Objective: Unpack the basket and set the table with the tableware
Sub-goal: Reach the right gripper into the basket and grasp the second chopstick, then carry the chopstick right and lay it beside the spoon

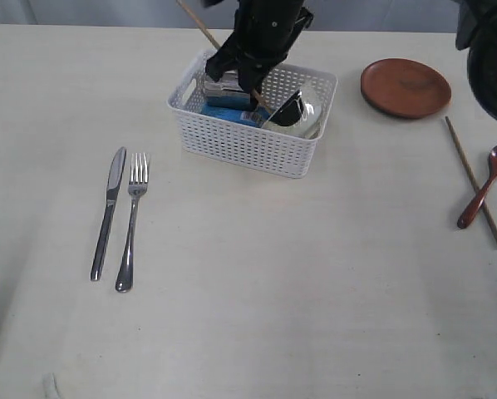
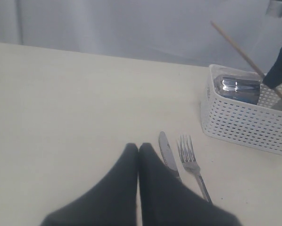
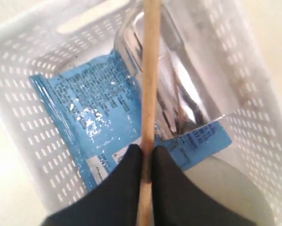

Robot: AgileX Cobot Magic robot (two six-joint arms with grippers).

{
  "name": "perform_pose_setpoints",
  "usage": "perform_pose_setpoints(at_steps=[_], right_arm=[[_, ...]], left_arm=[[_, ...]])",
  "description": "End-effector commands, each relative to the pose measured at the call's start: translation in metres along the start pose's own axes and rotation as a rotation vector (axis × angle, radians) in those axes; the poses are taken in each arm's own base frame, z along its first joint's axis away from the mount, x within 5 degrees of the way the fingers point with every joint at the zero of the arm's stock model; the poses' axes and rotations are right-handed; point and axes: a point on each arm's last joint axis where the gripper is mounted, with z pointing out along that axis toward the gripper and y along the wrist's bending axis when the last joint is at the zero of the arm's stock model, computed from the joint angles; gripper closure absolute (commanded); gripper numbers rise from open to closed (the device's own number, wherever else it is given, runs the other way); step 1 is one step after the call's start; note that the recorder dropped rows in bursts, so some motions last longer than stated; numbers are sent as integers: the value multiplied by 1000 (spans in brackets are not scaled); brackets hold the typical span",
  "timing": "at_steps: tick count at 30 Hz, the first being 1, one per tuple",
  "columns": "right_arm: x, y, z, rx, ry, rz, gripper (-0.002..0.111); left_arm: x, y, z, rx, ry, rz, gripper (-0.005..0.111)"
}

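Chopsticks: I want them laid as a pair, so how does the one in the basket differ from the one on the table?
The basket chopstick is pinched between the right gripper's fingers; the table chopstick lies free. The basket chopstick slants up out of the basket; the table chopstick lies flat, crossed by the spoon. Both are thin wooden sticks.

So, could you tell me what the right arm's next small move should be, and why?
Probably a straight lift: the right fingers are shut on the chopstick, which slants inside the basket over the blue packet, so raising it clears the rim.
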Motion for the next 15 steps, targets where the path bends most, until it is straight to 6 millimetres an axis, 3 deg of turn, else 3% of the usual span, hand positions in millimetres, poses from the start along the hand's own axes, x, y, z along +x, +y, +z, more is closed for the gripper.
perform_pose_setpoints(at_steps=[1, 5, 9, 12, 15], right_arm=[[-4, -1, -39, 31, -78, -6, 109], [3, -16, -75, 82, -107, 43, 109], [24, -55, -113, 129, -135, 163, 109], [51, -95, -132, 170, -150, 344, 109], [97, -138, -126, 183, -75, 543, 109]], left_arm=[[0, 0, 0, 3, -11, -6, 107], [0, 0, 0, 3, -11, -6, 107], [0, 0, 0, 3, -11, -6, 107], [0, 0, 0, 3, -11, -6, 107], [0, 0, 0, 2, -12, -4, 107]])
